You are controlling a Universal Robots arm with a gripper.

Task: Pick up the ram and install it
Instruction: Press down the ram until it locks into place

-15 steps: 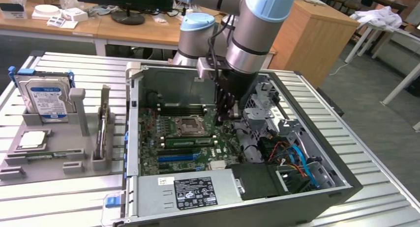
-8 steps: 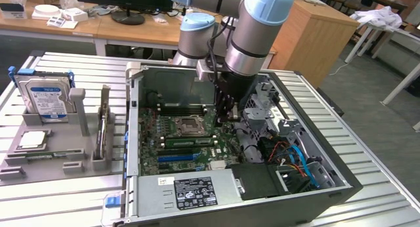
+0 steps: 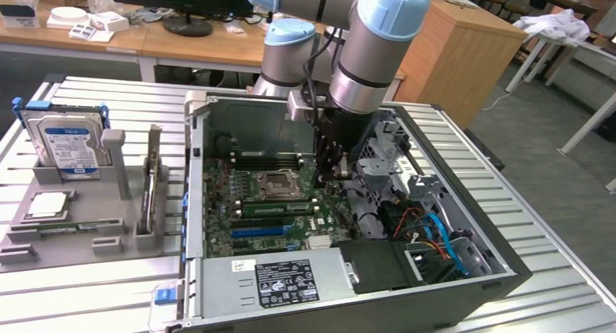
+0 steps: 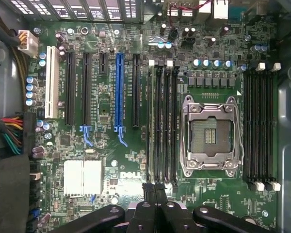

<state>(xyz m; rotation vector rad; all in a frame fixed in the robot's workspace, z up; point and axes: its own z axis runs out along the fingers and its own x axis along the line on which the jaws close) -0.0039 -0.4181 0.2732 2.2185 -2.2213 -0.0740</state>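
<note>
The ram (image 3: 276, 207), a long thin green stick, lies along a memory slot just in front of the empty processor socket (image 3: 276, 182) on the motherboard inside the open computer case. My gripper (image 3: 332, 173) reaches down into the case close to the stick's end on the exterior view's right. In the wrist view my gripper (image 4: 155, 188) is shut, its two dark fingertips pressed together with nothing between them, right over the end of the black memory slots (image 4: 162, 126) beside the socket (image 4: 211, 133). From that view I cannot tell the stick from the slots.
The case walls (image 3: 198, 174) enclose the board. Cables and a drive cage (image 3: 423, 225) crowd the exterior view's right, and the power supply (image 3: 279, 279) sits at the front. Outside, a grey fixture (image 3: 86, 203) holds a hard drive (image 3: 69, 147), a silver chip (image 3: 48, 205) and an upright card (image 3: 151, 185).
</note>
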